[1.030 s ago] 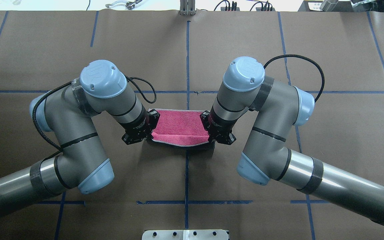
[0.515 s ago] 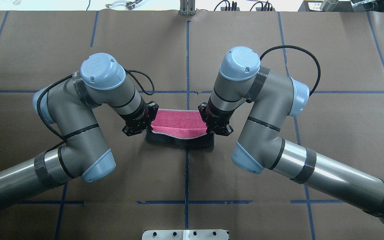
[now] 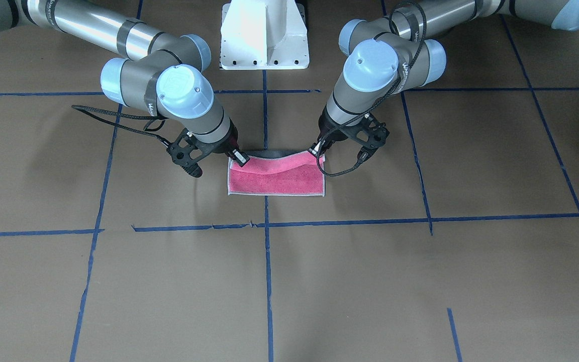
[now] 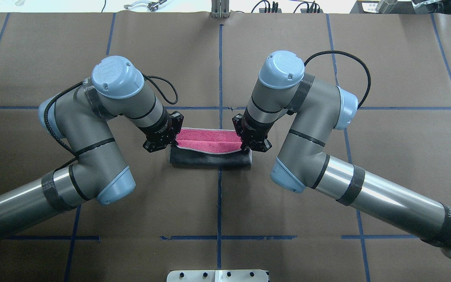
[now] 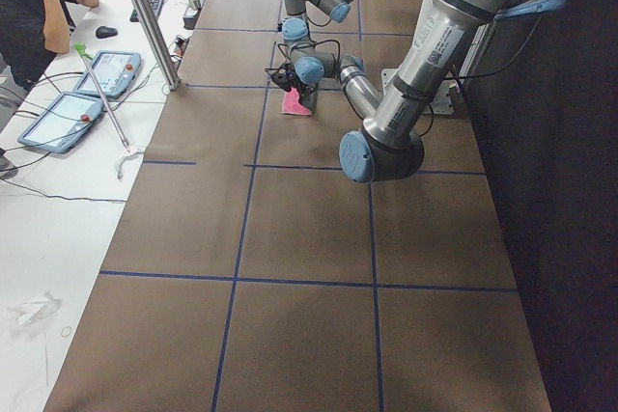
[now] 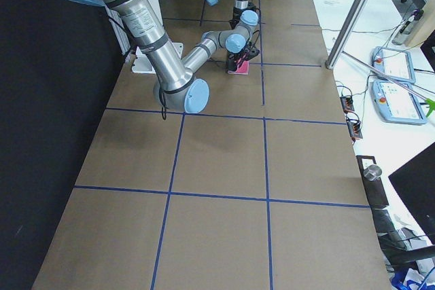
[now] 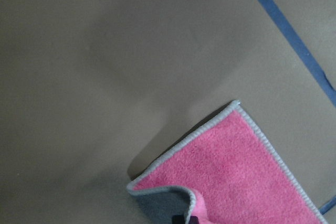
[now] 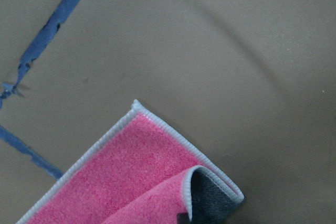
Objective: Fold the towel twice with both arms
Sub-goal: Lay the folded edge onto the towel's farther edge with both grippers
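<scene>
Across mid-frame overhead, the towel (image 4: 206, 139) runs lengthwise left-right, its lifted edge pinched at either end by left gripper (image 4: 173, 145) and right gripper (image 4: 244, 148), far hem just above.

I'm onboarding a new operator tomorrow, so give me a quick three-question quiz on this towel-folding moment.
1. True or false: in the overhead view the towel shows only its pink face.
2. Multiple choice: the left gripper and the right gripper each grip A) a raised corner of the towel, B) the towel's middle, C) nothing.
3. Fill in: in the front-facing view the left gripper appears on the view's ____ side.
Key: 1 false, a dark grey band shows along the side nearer the robot; 2 A; 3 right.
</scene>
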